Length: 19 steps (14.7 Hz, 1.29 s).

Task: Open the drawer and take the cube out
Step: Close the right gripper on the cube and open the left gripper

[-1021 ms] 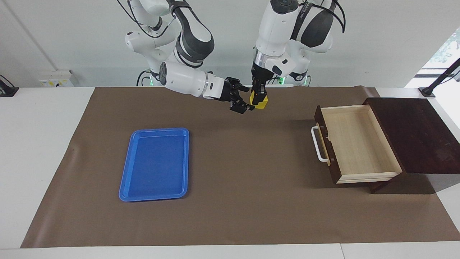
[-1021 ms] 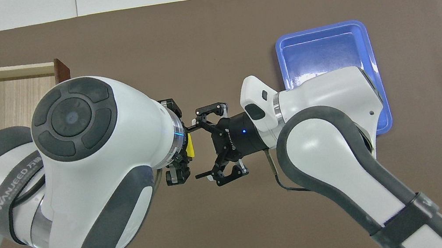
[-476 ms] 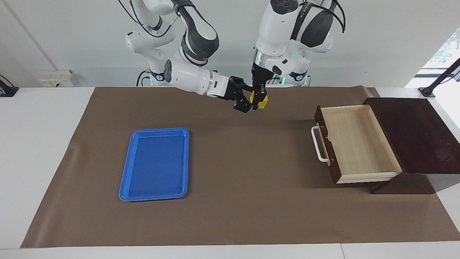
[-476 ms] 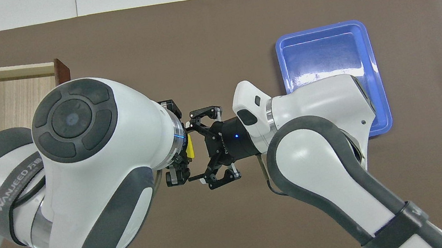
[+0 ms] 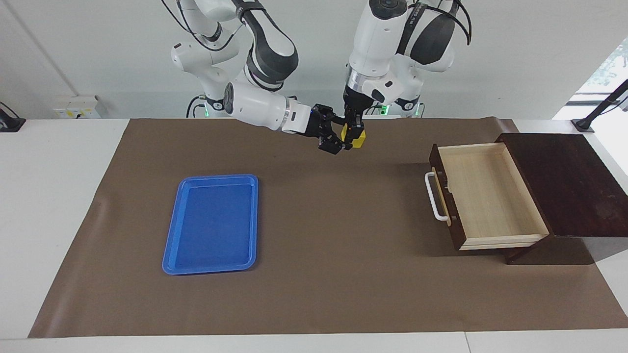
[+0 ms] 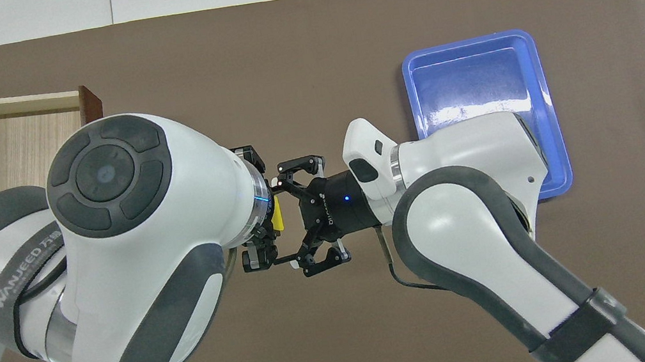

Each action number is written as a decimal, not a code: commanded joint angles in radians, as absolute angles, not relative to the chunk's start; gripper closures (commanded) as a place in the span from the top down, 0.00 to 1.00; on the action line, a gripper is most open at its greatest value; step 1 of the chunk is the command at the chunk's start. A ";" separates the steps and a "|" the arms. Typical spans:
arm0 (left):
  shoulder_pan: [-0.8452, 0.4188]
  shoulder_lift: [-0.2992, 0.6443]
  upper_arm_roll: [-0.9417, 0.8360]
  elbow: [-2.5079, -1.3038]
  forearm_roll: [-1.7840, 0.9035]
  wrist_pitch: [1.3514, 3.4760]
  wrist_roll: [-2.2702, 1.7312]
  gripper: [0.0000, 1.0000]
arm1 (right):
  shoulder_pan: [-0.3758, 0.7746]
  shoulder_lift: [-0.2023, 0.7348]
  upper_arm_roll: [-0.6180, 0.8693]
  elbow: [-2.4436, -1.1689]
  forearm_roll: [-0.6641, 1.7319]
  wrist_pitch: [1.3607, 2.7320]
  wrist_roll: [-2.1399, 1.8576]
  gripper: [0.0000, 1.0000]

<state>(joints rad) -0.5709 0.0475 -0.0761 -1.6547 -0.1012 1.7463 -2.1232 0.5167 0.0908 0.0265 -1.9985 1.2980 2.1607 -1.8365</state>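
Observation:
The small yellow cube (image 5: 358,139) hangs in the air over the brown mat near the robots' edge, with my left gripper (image 5: 353,133) pointing down and shut on it. My right gripper (image 5: 343,137) reaches in sideways from the right arm's end, open, with its fingertips on either side of the cube (image 6: 278,214). Whether they touch it I cannot tell. The drawer (image 5: 490,193) stands pulled out of its dark brown box (image 5: 559,181), its pale inside bare and its white handle (image 5: 433,197) facing the table's middle.
A flat blue tray (image 5: 213,223) lies on the mat toward the right arm's end, with nothing in it. In the overhead view both arms cover much of the mat's middle, part of the drawer (image 6: 7,153) and a corner of the tray (image 6: 476,85).
My right gripper has moved toward the left arm's end until its open fingers flank the cube. The left gripper has held the cube still; in the last half second almost nothing moved.

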 commanded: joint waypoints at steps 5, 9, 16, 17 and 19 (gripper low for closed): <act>-0.584 0.014 -0.066 -1.692 -0.097 1.770 -2.137 0.00 | 0.505 0.064 0.029 -2.046 1.350 2.157 -1.908 1.00; -0.584 0.014 -0.066 -1.692 -0.097 1.770 -2.135 0.00 | 0.505 0.063 0.031 -2.045 1.353 2.154 -1.914 0.77; -0.584 0.014 -0.066 -1.692 -0.097 1.773 -2.135 0.00 | 0.505 0.067 0.031 -2.028 1.374 2.154 -1.910 0.00; -0.584 0.014 -0.066 -1.692 -0.097 1.773 -2.135 0.00 | 0.505 0.069 0.029 -2.028 1.374 2.152 -1.910 0.00; -0.584 0.014 -0.066 -1.694 -0.097 1.773 -2.135 0.00 | 0.505 0.071 0.029 -2.023 1.374 2.152 -1.911 0.00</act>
